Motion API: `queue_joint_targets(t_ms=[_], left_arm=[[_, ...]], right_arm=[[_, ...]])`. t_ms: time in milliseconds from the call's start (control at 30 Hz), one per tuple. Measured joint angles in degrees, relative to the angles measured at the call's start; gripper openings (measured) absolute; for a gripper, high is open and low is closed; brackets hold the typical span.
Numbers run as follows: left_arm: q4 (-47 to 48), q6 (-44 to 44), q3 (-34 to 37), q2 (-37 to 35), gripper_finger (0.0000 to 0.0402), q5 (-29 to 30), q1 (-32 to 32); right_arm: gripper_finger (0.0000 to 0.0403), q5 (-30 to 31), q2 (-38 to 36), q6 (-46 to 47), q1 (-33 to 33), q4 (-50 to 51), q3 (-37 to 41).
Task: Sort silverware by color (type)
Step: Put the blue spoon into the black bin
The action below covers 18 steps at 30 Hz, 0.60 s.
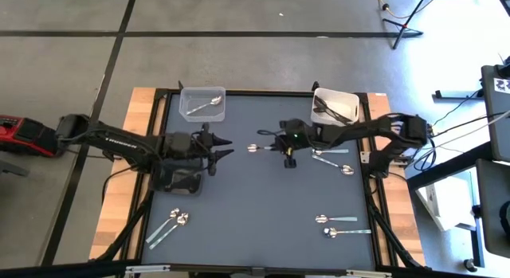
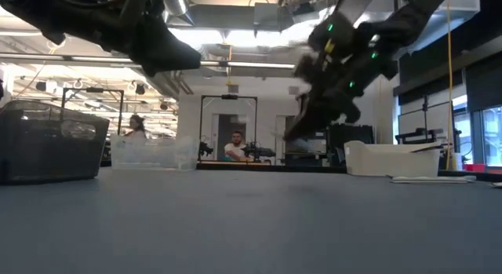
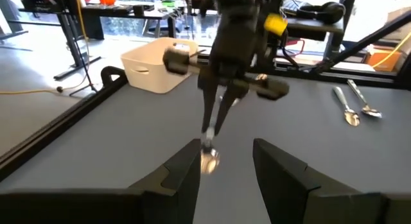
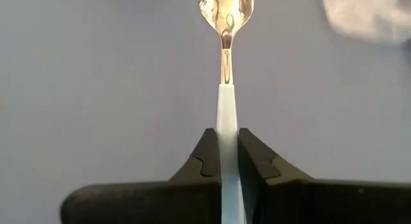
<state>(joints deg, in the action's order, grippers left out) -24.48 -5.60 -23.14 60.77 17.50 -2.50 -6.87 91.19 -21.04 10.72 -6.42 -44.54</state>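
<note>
My right gripper (image 1: pixel 272 148) is above the middle of the dark mat and shut on a shiny silver spoon (image 1: pixel 255 148), whose bowl (image 4: pixel 226 9) points toward the table's left. My left gripper (image 1: pixel 229 147) is open and empty, facing it from the left. Its fingers (image 3: pixel 186 176) stand a little short of the spoon's bowl (image 3: pixel 209 160). A clear bin (image 1: pixel 202 103) at the far left holds one silver spoon. A white bin (image 1: pixel 335 105) at the far right holds dark utensils. My right gripper pinches the spoon's handle (image 4: pixel 226 137) between its two fingers. The fingers come from the table's right and slant a little downward, along the spoon. The spoon sticks straight out past the fingertips, bowl end foremost. It looks lifted clear of the mat.
Loose silver spoons lie on the mat: two just right of the right gripper (image 1: pixel 333 160), two near the front right (image 1: pixel 339 225) and a few near the front left (image 1: pixel 171 224). A dark basket (image 2: pixel 51 148) stands at the left in the low view. People sit in the room beyond.
</note>
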Motion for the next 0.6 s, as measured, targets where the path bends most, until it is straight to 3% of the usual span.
queue_joint_targets(t_ms=[200, 333, 600], left_arm=[[2.0, 0.1, 0.0, 0.0, 0.0137, 1.8, -2.4], [1.8, 0.9, 0.1, 1.5, 0.0137, 2.0, -3.5], [-9.6, 3.3, 0.0, 10.6, 0.0137, 3.0, -6.0]], right_arm=[[0.0011, 4.3, -5.1, 1.5, -5.2, -1.9, 0.3], [0.0007, 3.7, -5.5, 1.7, -7.7, -10.5, 0.3], [0.0007, 1.4, -2.6, 2.6, -12.3, -21.5, 0.2]])
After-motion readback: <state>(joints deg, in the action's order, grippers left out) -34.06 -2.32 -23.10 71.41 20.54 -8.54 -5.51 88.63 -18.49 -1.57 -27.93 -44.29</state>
